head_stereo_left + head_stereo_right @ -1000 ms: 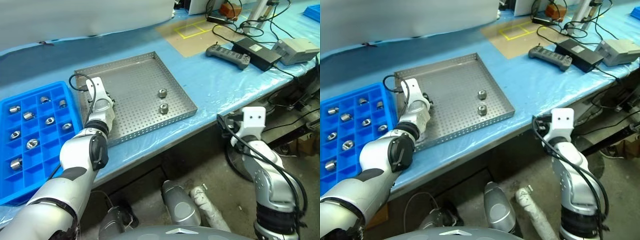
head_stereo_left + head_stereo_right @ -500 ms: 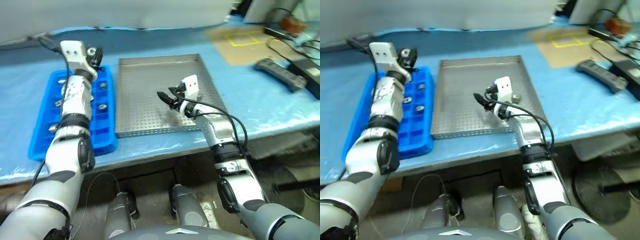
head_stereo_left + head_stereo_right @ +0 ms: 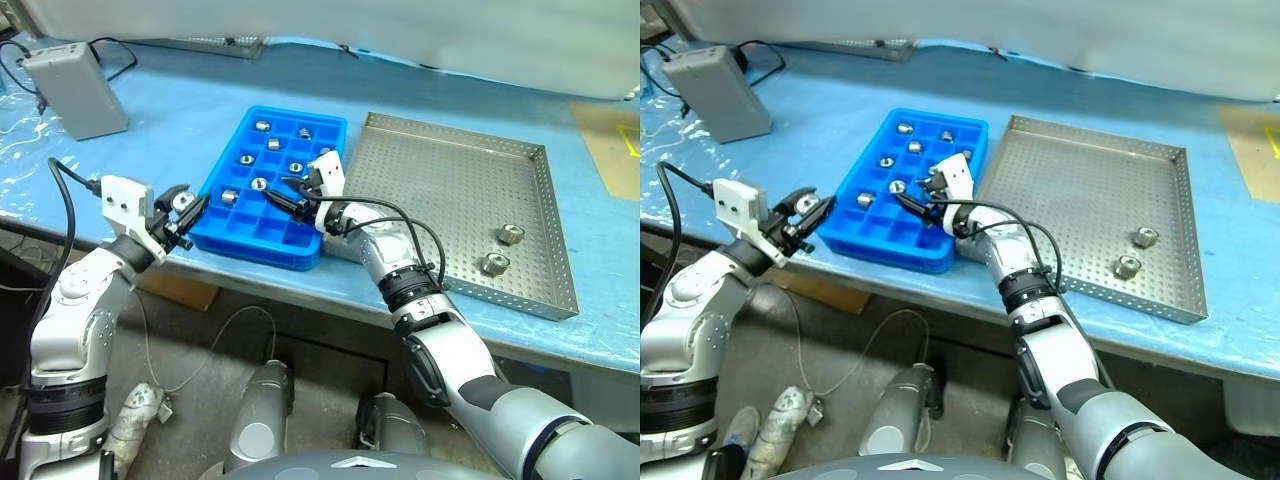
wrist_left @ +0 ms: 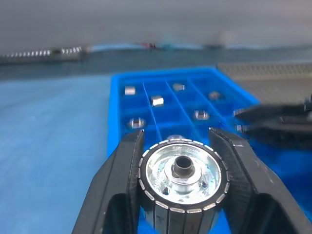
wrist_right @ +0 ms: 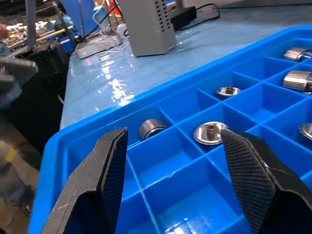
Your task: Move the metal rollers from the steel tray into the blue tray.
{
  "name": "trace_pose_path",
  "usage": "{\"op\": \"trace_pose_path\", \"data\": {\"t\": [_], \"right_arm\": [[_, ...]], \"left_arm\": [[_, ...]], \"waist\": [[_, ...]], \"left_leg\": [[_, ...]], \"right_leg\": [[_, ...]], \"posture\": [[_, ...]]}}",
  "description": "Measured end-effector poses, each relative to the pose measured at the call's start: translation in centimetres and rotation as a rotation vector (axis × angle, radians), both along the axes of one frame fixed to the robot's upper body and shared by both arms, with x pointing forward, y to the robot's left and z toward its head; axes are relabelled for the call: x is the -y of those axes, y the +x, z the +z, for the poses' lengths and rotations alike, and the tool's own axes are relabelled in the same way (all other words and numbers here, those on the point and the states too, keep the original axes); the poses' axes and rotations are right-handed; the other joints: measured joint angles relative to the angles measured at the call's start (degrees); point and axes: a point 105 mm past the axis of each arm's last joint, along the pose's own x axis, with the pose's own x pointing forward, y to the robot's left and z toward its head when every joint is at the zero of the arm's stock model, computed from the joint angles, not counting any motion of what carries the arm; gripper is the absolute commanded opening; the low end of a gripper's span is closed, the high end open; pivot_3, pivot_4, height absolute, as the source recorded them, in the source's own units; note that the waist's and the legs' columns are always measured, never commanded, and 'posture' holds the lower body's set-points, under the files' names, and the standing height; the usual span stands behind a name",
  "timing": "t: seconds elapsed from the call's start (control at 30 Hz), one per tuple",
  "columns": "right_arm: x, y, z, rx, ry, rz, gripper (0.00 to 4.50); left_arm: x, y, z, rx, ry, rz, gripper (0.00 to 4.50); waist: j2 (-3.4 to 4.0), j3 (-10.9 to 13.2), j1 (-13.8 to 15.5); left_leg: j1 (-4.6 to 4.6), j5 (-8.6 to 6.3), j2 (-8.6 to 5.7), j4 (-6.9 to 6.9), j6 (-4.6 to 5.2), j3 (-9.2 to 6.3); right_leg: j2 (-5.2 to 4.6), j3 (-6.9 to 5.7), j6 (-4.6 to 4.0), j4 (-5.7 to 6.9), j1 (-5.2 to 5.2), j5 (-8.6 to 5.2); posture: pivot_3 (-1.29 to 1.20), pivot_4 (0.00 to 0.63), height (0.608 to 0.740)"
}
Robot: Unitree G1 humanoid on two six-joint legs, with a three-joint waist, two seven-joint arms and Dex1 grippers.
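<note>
Rollers: 2 left in steel tray at right of frame, well away from both grippers. L gripper, lower left just off blue tray, is clamped on 1 roller, hole facing cam. R gripper hangs spread and empty over blue tray; I'd drop L's first.

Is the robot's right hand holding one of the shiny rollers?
No, the right hand is open and empty over the blue tray.
</note>
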Motion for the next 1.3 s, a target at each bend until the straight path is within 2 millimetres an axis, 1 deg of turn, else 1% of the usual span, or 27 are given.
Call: {"op": "trace_pose_path", "data": {"t": [0.1,0.2,0.27,0.3,0.33,0.37,0.4,0.43,0.47,0.5,0.53,0.57,0.6,0.63,0.67,0.7,0.73,0.77,0.8,0.87,0.9,0.93,0.97,1.03,1.1,1.17,1.3], "right_arm": [[0.0,0.0,0.0,0.0,0.0,0.001,3.15],[0.2,-0.1,-0.5,-0.01,-0.003,-0.006,3.15],[0.5,-0.1,-1.1,-0.024,-0.01,-0.017,3.15],[0.7,-0.1,-1.4,-0.028,-0.014,-0.023,3.15],[0.9,0.0,-1.4,-0.026,-0.015,-0.032,3.15],[0.9,0.0,-1.4,-0.028,-0.016,-0.035,3.15],[0.8,0.0,-1.5,-0.029,-0.016,-0.035,3.15],[0.8,0.0,-1.3,-0.022,-0.013,-0.036,3.15],[0.8,-0.1,-1.2,-0.017,-0.011,-0.036,3.15],[0.9,-0.1,-1.1,-0.012,-0.007,-0.04,3.15],[1.6,0.0,-1.2,-0.01,-0.004,-0.061,3.15],[1.8,0.1,-1.4,-0.015,-0.008,-0.07,3.15],[1.6,0.1,-1.0,-0.005,-0.008,-0.065,3.15],[1.1,-0.2,-1.1,-0.01,0.0,-0.057,3.15],[0.9,-0.4,-1.4,-0.016,0.002,-0.053,3.15],[1.0,-0.4,-1.0,-0.001,0.005,-0.056,3.15],[1.0,-0.3,-0.8,0.006,0.006,-0.06,3.15],[0.8,-0.4,-0.8,0.004,0.008,-0.055,3.15],[0.5,-0.5,-0.7,0.003,0.007,-0.05,3.15],[0.7,-0.6,-0.7,0.002,0.004,-0.053,3.15],[0.9,-0.6,-0.7,0.009,0.004,-0.059,3.15],[1.1,-0.5,-0.5,0.016,0.004,-0.067,3.15],[1.5,-0.5,-0.6,0.016,0.002,-0.079,3.15],[2.4,-0.4,-1.2,-0.003,-0.004,-0.107,3.15],[2.2,-0.4,-1.2,-0.006,-0.002,-0.108,3.15],[2.2,-0.4,-1.4,-0.015,-0.002,-0.115,3.15],[2.3,-0.5,-1.5,-0.023,-0.002,-0.129,3.15]], "left_arm": [[0.2,0.0,-0.9,-0.049,0.078,-0.03,1.74],[-0.1,0.3,-2.0,-0.079,0.103,-0.025,1.74],[-0.1,0.6,-2.3,-0.084,0.093,-0.024,1.74],[0.1,0.8,-2.2,-0.078,0.084,-0.027,1.74],[0.4,1.1,-2.0,-0.063,0.065,-0.032,1.74],[0.6,1.2,-1.9,-0.053,0.053,-0.035,1.74],[0.8,1.4,-1.8,-0.043,0.037,-0.036,1.74],[0.9,1.7,-1.5,-0.029,0.024,-0.036,1.74],[1.1,2.0,-1.2,-0.017,0.02,-0.037,1.74],[1.3,2.5,-0.6,0.011,0.015,-0.037,1.74],[2.3,3.6,0.6,0.052,0.002,-0.053,1.74],[2.7,3.8,1.4,0.091,-0.003,-0.06,1.74],[2.4,3.8,1.0,0.091,-0.011,-0.047,1.74],[1.7,3.9,-1.0,0.026,-0.015,-0.017,1.74],[1.7,4.2,-2.1,-0.011,-0.018,-0.01,1.74],[2.1,4.7,-2.0,-0.006,-0.015,-0.015,1.74],[2.3,4.9,-1.7,0.007,-0.016,-0.017,1.74],[2.1,5.2,-1.5,0.014,-0.011,-0.005,1.74],[1.9,5.6,-1.5,0.016,-0.009,0.01,1.74],[2.1,6.0,-1.6,0.018,-0.013,0.01,1.74],[2.4,6.1,-1.6,0.024,-0.017,0.001,1.74],[3.0,6.4,-1.5,0.029,-0.026,-0.011,1.74],[3.6,6.6,-1.4,0.038,-0.037,-0.027,1.74],[4.9,7.0,-1.1,0.047,-0.048,-0.064,1.74],[5.6,7.4,-0.9,0.053,-0.05,-0.084,1.74],[5.9,7.8,-0.7,0.062,-0.039,-0.088,1.74],[5.7,8.6,-1.4,0.045,-0.01,-0.06,1.74]], "waist": [[0.0,0.01,0.21],[0.04,0.04,0.1],[0.0,0.02,0.1],[-0.02,0.02,0.14],[-0.12,0.05,0.14],[-0.24,0.19,0.19],[0.44,0.77,0.42],[1.66,1.31,0.17],[2.37,1.62,-0.14],[2.79,1.75,0.31],[1.85,1.3,1.82],[-0.23,0.33,3.43],[-2.48,-0.82,3.52],[-0.94,-0.49,4.19],[0.43,-0.4,4.72],[1.11,-0.18,5.14],[1.32,-0.16,5.08],[1.35,-0.2,4.9],[1.27,-0.21,4.35],[1.2,-0.24,2.94],[1.1,-0.29,2.39],[1.03,-0.35,1.67],[0.97,-0.41,1.26],[0.87,-0.44,-0.16],[0.87,-0.44,-1.69],[0.87,-0.44,-2.77],[0.86,-0.44,-4.41]], "left_leg": [[0.68,0.29,0.03,-0.64,-0.56,-0.27],[0.89,0.26,0.1,-1.41,-0.99,-0.33],[0.77,0.52,0.17,-2.59,-1.5,-0.01],[0.57,0.58,0.22,-3.04,-1.59,0.43],[0.56,0.62,0.22,-3.53,-1.92,0.81],[0.72,0.07,0.22,-2.83,-2.73,0.59],[1.04,-2.04,0.03,-0.42,-4.43,-1.71],[1.7,-2.4,0.0,1.97,-4.9,-4.59],[1.73,-2.44,0.24,2.49,-4.94,-5.34],[0.94,-2.26,0.63,2.38,-4.64,-5.19],[-0.04,-2.14,1.02,1.67,-4.85,-3.19],[-0.96,-1.54,1.48,0.2,-5.74,-0.44],[-1.98,-1.02,1.38,0.24,-8.62,1.22],[-1.31,-1.42,0.4,3.04,-9.66,-3.05],[-0.03,-1.33,0.12,4.82,-9.51,-6.4],[1.05,-2.51,-0.01,4.49,-7.77,-8.58],[1.08,-2.28,0.4,3.83,-6.7,-8.48],[1.24,-1.82,0.44,3.22,-4.83,-8.74],[1.18,-1.8,0.43,3.22,-4.66,-8.83],[1.19,-1.43,0.36,2.87,-4.17,-8.68],[1.14,-1.13,0.43,2.45,-4.18,-8.47],[0.96,-0.72,0.56,2.17,-4.42,-8.16],[0.82,-0.52,0.68,1.99,-4.67,-7.79],[0.82,-0.54,0.75,1.74,-5.03,-7.69],[0.95,-0.51,0.78,1.43,-5.06,-7.85],[0.97,-0.53,0.79,1.35,-4.96,-7.95],[0.87,-0.65,0.66,1.38,-4.57,-7.86]], "right_leg": [[0.19,-0.02,0.48,-0.15,0.15,-0.26],[0.31,-0.25,0.47,-0.7,0.32,-0.27],[0.39,-0.51,0.36,-1.08,-0.02,-0.33],[0.46,-0.46,0.2,-1.04,-0.4,-0.43],[0.32,-0.23,0.18,-1.15,-1.1,-0.43],[0.08,-0.11,0.19,-1.43,-0.99,-0.41],[-0.05,-0.93,0.26,-1.96,0.3,-0.36],[-0.15,-2.92,0.27,-1.98,1.73,-0.36],[-0.08,-4.1,0.28,-2.13,2.52,-0.36],[0.25,-5.86,-0.26,-0.24,2.94,-1.64],[0.67,-6.16,-2.2,5.21,2.81,-4.03],[1.48,-5.62,-3.37,6.81,3.76,-5.66],[1.38,-3.6,-1.93,6.64,3.62,-10.13],[0.82,-3.26,-1.92,6.65,3.81,-10.0],[1.39,-3.27,-1.85,6.14,4.68,-9.65],[1.93,-3.34,-1.7,5.4,4.96,-9.22],[2.74,-3.2,-1.79,4.63,4.95,-8.42],[3.65,-2.79,-2.02,3.69,4.97,-7.77],[4.23,-2.08,-1.71,3.56,4.85,-7.37],[4.27,-1.41,-1.65,4.0,4.39,-7.31],[4.28,-1.34,-1.83,4.05,4.36,-7.19],[4.32,-1.36,-1.99,4.09,4.07,-6.99],[4.37,-1.44,-1.97,4.13,3.88,-6.89],[4.41,-1.56,-1.78,3.89,3.84,-6.68],[4.43,-1.52,-1.58,3.28,4.02,-6.33],[4.49,-1.5,-1.34,2.83,4.18,-6.11],[4.43,-1.37,-1.3,2.4,4.3,-5.98]], "posture": [[0.3,0.15,0.74],[0.29,0.15,0.74],[0.28,0.15,0.74],[0.28,0.15,0.74],[0.26,0.15,0.74],[0.26,0.15,0.74],[0.26,0.15,0.74],[0.25,0.15,0.74],[0.24,0.15,0.74],[0.23,0.15,0.74],[0.23,0.15,0.74],[0.23,0.15,0.74],[0.22,0.15,0.74],[0.21,0.15,0.74],[0.21,0.15,0.74],[0.21,0.15,0.74],[0.19,0.15,0.74],[0.18,0.15,0.74],[0.18,0.15,0.74],[0.17,0.15,0.74],[0.17,0.15,0.74],[0.16,0.15,0.74],[0.16,0.15,0.74],[0.15,0.15,0.74],[0.13,0.15,0.74],[0.12,0.15,0.74],[0.11,0.15,0.74]]}}
